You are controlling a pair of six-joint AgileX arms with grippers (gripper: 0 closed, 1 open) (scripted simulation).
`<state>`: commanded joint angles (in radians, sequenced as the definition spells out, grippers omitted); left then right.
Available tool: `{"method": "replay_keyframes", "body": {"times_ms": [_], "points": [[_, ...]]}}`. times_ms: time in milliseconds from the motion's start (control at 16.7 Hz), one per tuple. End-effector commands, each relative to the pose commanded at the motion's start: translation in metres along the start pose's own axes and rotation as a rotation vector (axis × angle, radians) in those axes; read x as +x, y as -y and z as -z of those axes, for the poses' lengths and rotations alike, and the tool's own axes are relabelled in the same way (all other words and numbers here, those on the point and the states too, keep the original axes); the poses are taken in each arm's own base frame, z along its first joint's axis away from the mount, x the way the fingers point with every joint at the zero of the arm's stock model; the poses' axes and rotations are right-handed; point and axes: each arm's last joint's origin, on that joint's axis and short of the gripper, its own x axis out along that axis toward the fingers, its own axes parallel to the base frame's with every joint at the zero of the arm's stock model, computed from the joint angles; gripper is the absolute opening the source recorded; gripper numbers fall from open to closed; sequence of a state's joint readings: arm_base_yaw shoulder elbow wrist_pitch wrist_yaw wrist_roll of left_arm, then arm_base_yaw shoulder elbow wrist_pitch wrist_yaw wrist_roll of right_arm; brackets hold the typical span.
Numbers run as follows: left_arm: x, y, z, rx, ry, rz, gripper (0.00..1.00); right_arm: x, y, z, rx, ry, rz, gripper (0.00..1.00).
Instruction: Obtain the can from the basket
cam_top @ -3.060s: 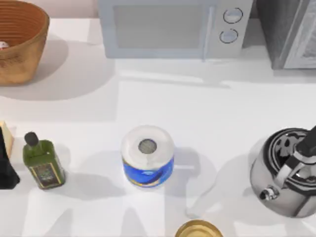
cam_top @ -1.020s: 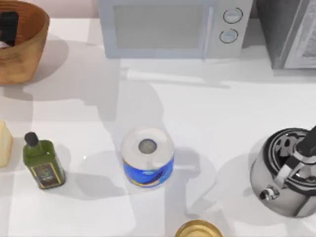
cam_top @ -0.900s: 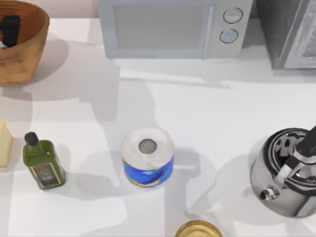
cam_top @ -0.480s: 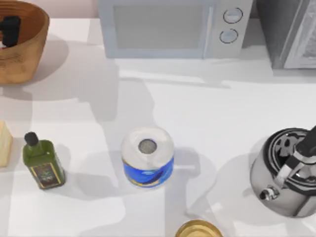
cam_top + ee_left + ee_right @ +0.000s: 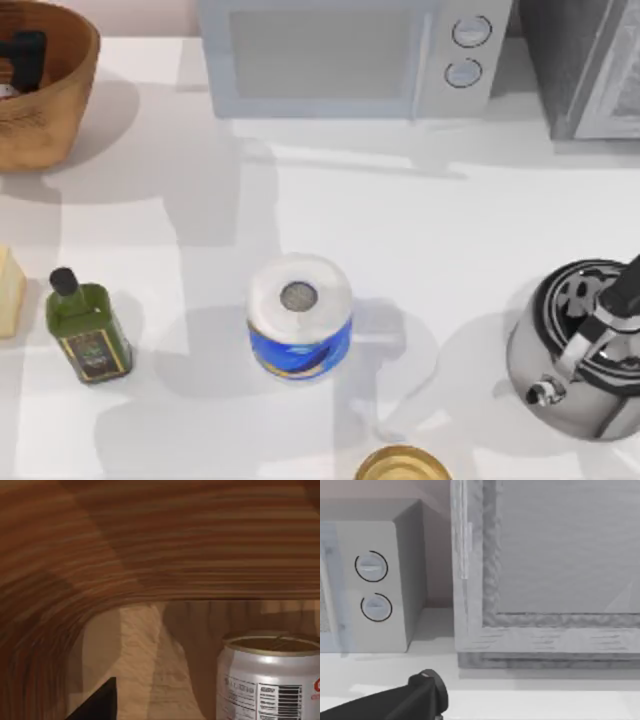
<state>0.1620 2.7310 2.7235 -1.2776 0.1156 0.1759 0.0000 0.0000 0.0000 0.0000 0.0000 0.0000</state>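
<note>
— Inside the basket [image 5: 60,90], far left of the desk: left end effector [image 5: 22,60] low beside the upright can [image 5: 270,680]. Grip state impossible to tell.
— Reaching step, probably; next, centring on can, then clamping.

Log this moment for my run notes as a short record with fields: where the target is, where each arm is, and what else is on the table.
target: small white-sided can with dull gold top, upright inside the basket
container: round orange-brown wood-grained basket, top view's far left corner
left gripper: down inside the basket, beside the can
right arm: parked, facing the pale grey microwave
other items: green oil bottle, white paper roll with blue wrapper, steel kettle
</note>
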Motion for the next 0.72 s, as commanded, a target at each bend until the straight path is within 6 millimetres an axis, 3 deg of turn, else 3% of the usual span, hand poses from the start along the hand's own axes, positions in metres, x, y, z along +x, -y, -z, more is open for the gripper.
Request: {"method": "replay_keyframes", "body": {"times_ms": [240, 720], "points": [[0.016, 0.000, -0.001, 0.000, 0.006, -0.001, 1.00, 0.000, 0.000, 0.000, 0.000, 0.000, 0.000, 1.00], [0.036, 0.004, 0.019, 0.000, 0.004, -0.001, 1.00, 0.000, 0.000, 0.000, 0.000, 0.000, 0.000, 1.00]]}}
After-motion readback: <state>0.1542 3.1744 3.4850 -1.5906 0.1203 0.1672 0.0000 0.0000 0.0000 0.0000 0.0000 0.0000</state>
